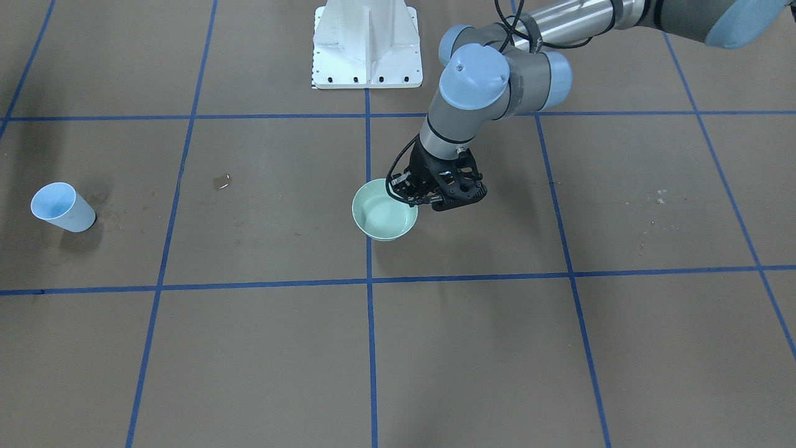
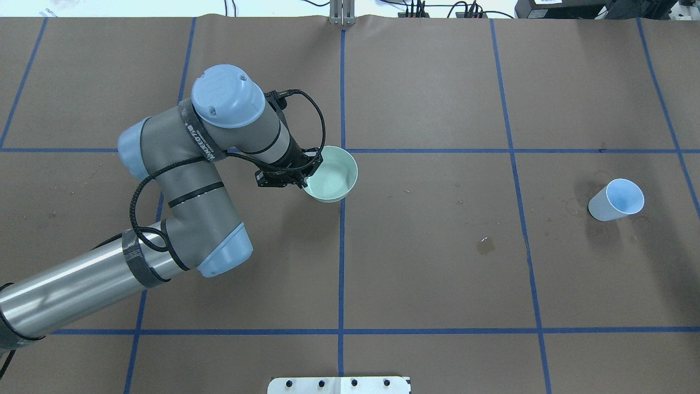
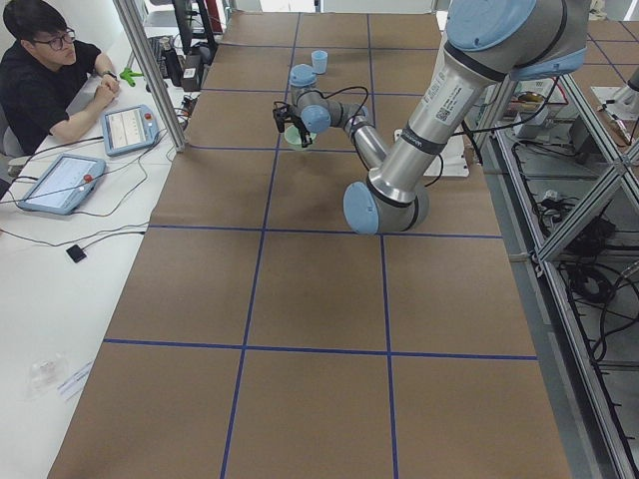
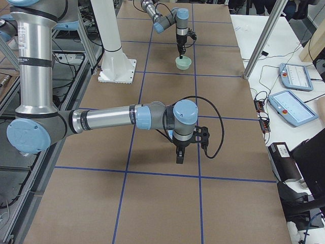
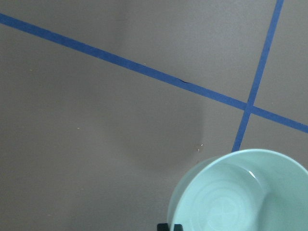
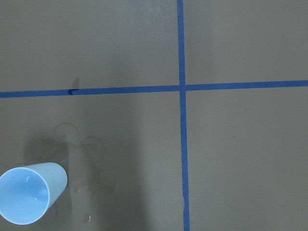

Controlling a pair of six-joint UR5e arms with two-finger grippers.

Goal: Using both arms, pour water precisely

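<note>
A mint-green bowl [image 1: 384, 219] [image 2: 332, 179] is held above the table's middle. My left gripper [image 1: 415, 199] [image 2: 308, 174] is shut on its rim, on the side nearest the arm. Pale rings glint inside the bowl [image 5: 226, 202]; I cannot tell if that is water. A light-blue cup [image 1: 62, 207] [image 2: 616, 200] [image 6: 29, 199] stands alone far to my right. My right gripper [image 4: 179, 156] points down over bare table, and I cannot tell whether it is open or shut. Its wrist view shows the cup at lower left and no fingers.
A small wet patch [image 1: 222, 181] [image 2: 485, 245] glints between bowl and cup. Dried ring stains [image 6: 82, 149] surround the cup. The white pedestal [image 1: 367, 43] stands at the robot's edge. A person [image 3: 45, 75] sits at a side table with tablets [image 3: 128, 127].
</note>
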